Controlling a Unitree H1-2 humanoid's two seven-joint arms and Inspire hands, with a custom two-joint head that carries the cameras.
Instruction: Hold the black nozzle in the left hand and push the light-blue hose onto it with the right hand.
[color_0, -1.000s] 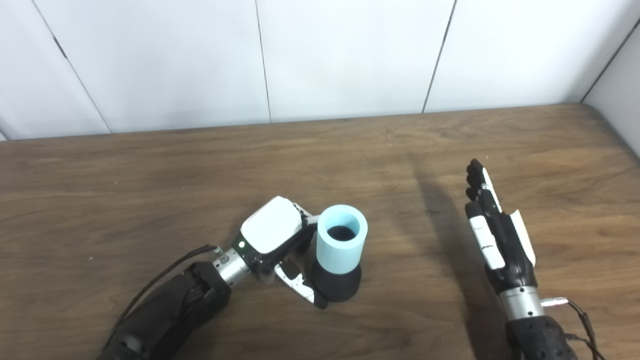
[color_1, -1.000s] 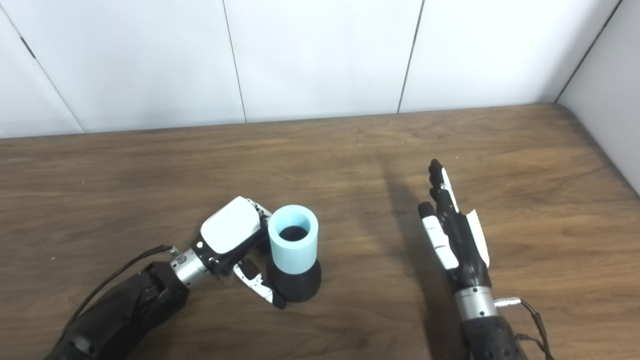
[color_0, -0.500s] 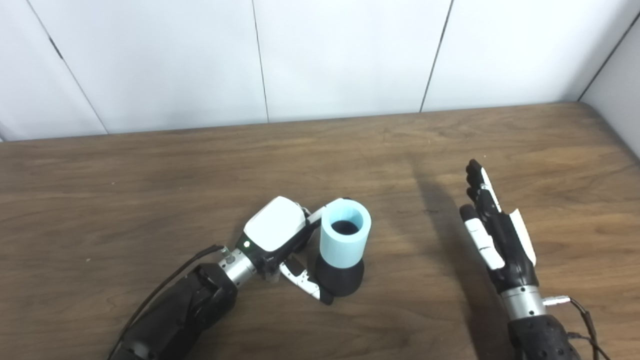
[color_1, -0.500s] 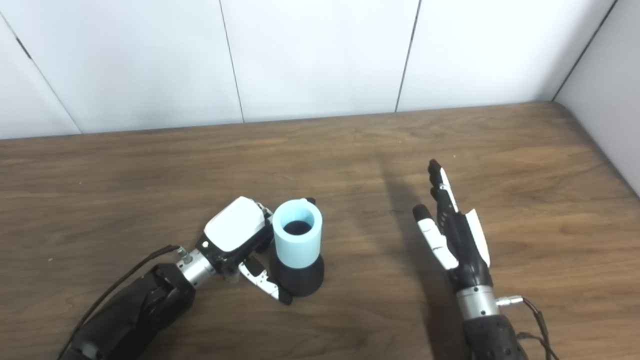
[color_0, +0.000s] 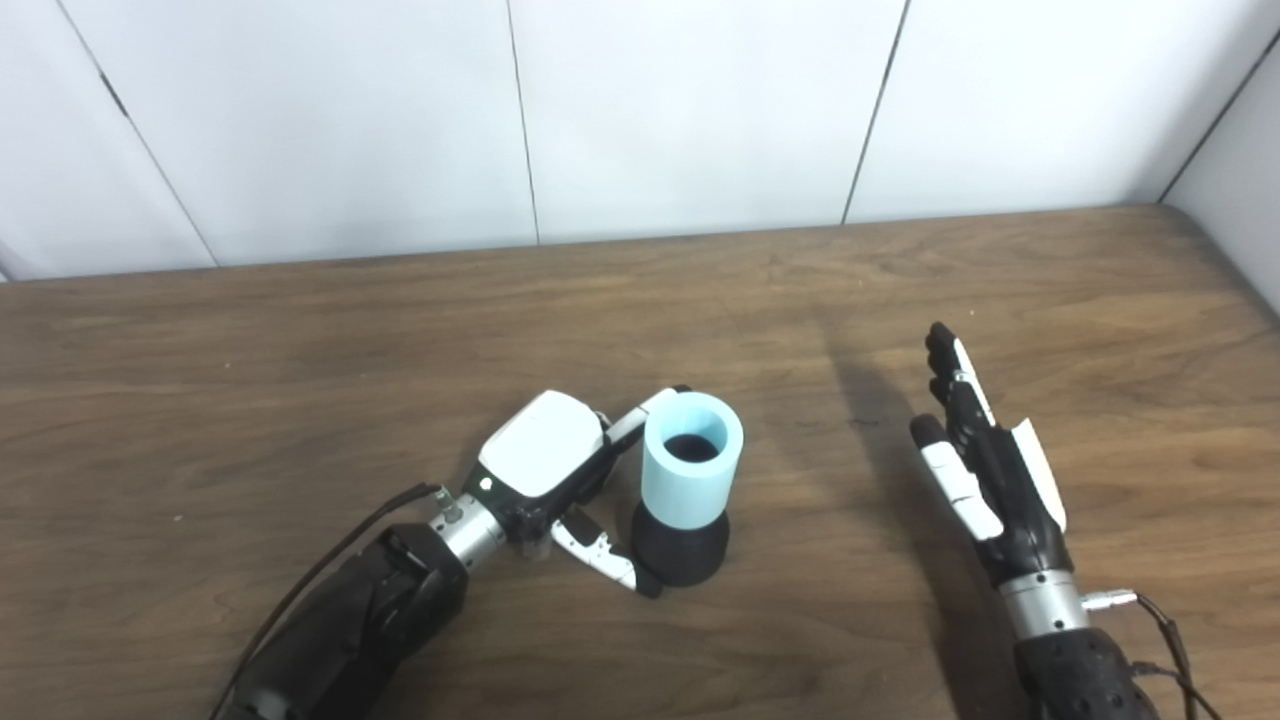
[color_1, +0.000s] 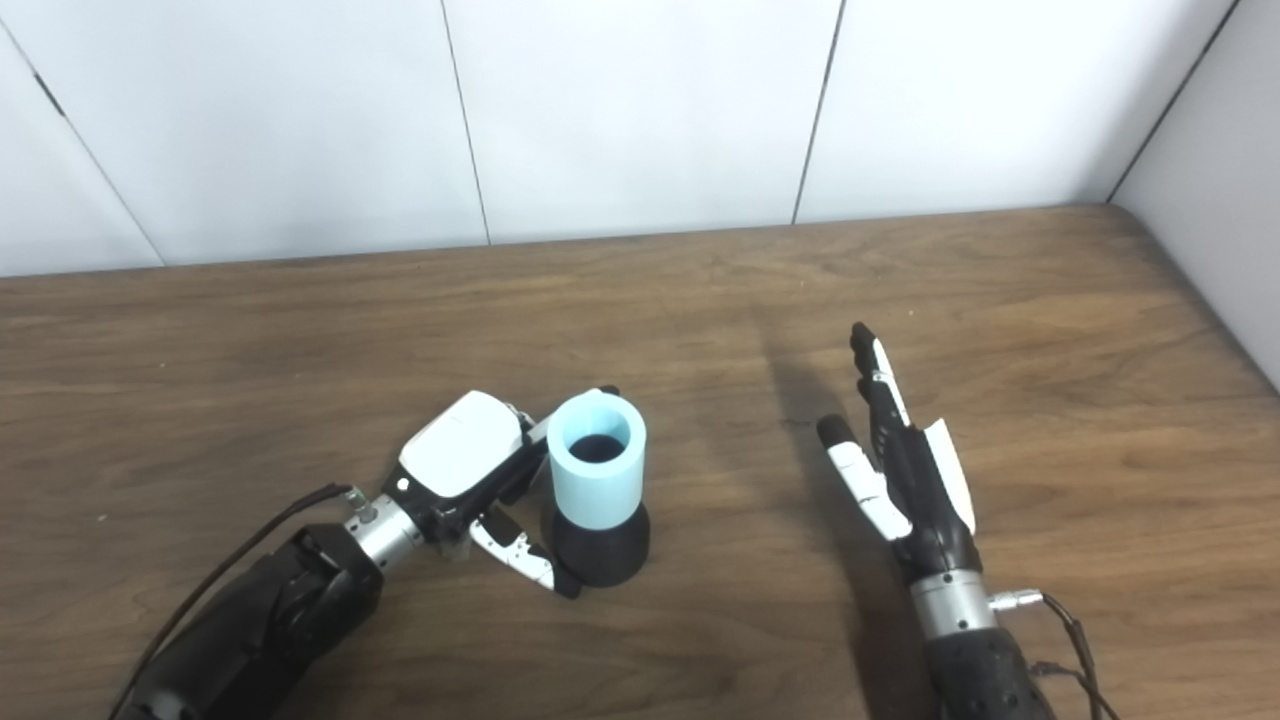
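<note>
Where one hose (color_0: 692, 458) stands, one nozzle (color_0: 680, 547)

table (color_0: 300, 330): grained wood | hose (color_0: 690, 480): matt plastic | nozzle (color_0: 685, 548): matt black

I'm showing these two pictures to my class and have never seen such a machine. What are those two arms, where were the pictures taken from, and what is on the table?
Both pictures come from two cameras side by side on a humanoid robot's head, looking down at a wooden table. The arms are the robot's own. Its left hand has its fingers spread around a black nozzle standing upright, with a light-blue hose piece already sitting on top; whether it grips is unclear. The right hand is open, holds nothing and is well apart from them.
</note>
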